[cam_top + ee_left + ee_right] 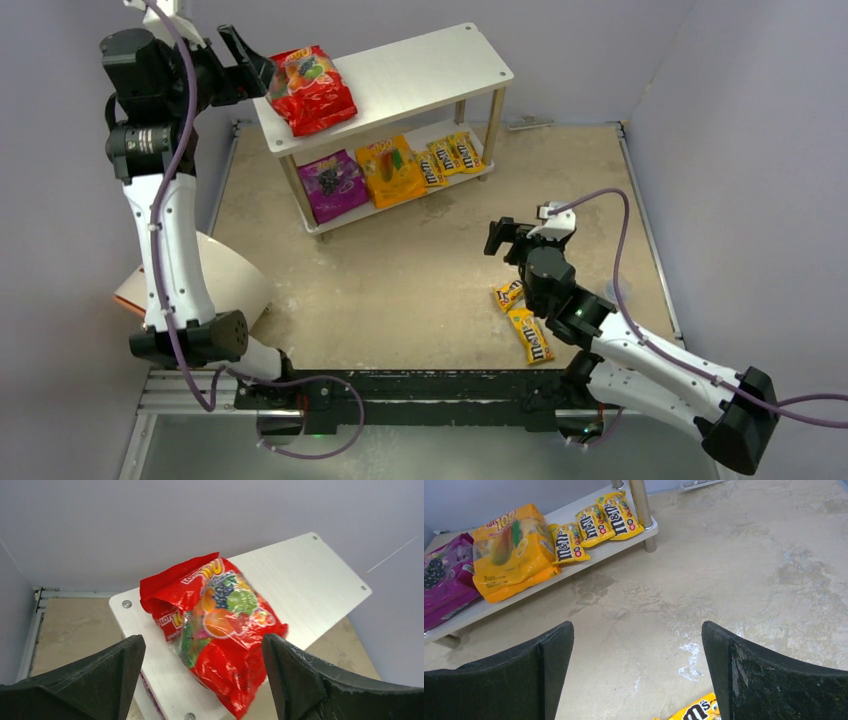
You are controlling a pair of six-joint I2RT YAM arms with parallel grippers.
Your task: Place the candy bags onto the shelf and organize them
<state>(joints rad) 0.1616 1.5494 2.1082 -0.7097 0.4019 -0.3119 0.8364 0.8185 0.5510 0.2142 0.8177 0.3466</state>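
A large red candy bag [312, 90] lies on the left end of the shelf's top board [420, 70], overhanging its front edge. My left gripper [252, 72] is open and empty just left of it; in the left wrist view the bag [220, 630] lies beyond the open gripper [202, 645]. On the lower board lie a purple bag [333, 185], an orange-yellow bag [390, 170] and three small M&M's packets [447, 157]. Two more M&M's packets [530, 335] lie on the floor under my right arm. My right gripper [503, 238] is open and empty above the floor [638, 630].
A cream-white cylinder with orange trim [225, 280] lies at the left beside the left arm. Walls close in the left, back and right sides. One floor packet [696, 712] shows at the bottom of the right wrist view.
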